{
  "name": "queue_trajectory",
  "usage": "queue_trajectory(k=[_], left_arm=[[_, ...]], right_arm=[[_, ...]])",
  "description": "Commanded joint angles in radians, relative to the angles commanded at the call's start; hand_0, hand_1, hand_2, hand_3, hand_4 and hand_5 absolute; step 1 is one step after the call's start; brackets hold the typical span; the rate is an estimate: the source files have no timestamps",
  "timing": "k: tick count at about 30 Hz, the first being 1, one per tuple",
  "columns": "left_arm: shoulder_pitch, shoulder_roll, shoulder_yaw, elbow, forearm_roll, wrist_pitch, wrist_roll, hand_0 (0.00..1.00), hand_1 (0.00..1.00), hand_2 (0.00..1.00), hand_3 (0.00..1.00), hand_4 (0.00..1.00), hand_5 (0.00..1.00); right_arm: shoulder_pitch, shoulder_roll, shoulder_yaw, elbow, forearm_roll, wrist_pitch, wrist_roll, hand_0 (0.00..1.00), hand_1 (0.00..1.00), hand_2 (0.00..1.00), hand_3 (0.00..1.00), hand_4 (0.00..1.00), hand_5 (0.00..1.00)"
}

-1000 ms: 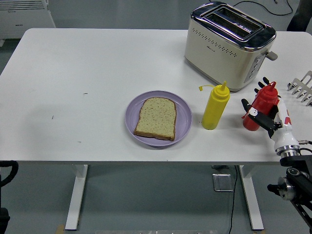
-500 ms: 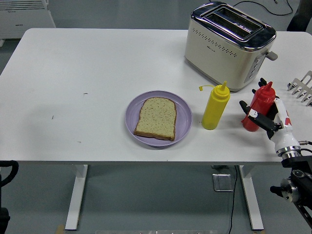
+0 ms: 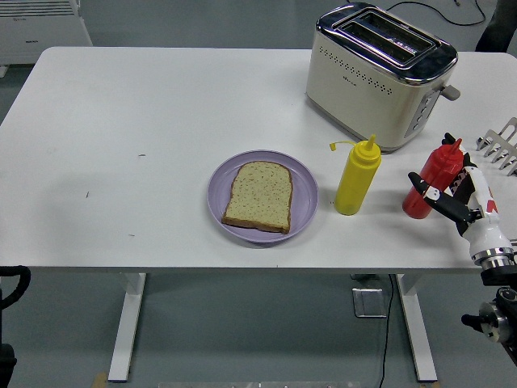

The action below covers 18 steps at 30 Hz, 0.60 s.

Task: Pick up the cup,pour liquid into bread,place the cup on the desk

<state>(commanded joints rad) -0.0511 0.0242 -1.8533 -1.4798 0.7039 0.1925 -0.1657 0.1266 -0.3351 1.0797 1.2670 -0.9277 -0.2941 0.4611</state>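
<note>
We see our right robot hand (image 3: 451,196) open beside the red squeeze bottle (image 3: 430,179), which still stands upright on the surface (image 3: 121,105), with the bread (image 3: 258,196) far to the robot hand's left.

The toaster (image 3: 380,74) is gleaming with polished metal on top over glossy cream sides. Both squeeze bottles (yellow (image 3: 357,177), red (image 3: 430,179)) are looking like smooth plastic. The white worktop (image 3: 161,105) is showing matt.
</note>
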Motion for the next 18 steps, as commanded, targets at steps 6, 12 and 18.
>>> queue_trajectory(k=[6,12,18], left_arm=[[-0.001,0.000,0.000,0.000,0.000,0.000,0.000,0.750,0.754,0.761,0.652,0.595,0.998],[-0.001,0.000,0.002,0.000,0.000,0.000,0.000,0.750,0.754,0.761,0.652,0.595,0.998],[-0.002,0.000,0.003,0.000,0.000,0.000,0.000,0.750,0.754,0.761,0.652,0.596,0.998]], right_arm=[[-0.031,-0.014,0.020,0.023,-0.010,0.008,-0.006,0.998,0.938,0.998,0.998,0.903,0.208],[-0.066,-0.028,0.043,0.054,-0.019,0.023,-0.016,0.998,0.941,0.998,0.998,0.924,0.207],[-0.103,-0.037,0.070,0.069,-0.025,0.030,-0.023,0.997,0.942,0.998,0.998,0.926,0.207]])
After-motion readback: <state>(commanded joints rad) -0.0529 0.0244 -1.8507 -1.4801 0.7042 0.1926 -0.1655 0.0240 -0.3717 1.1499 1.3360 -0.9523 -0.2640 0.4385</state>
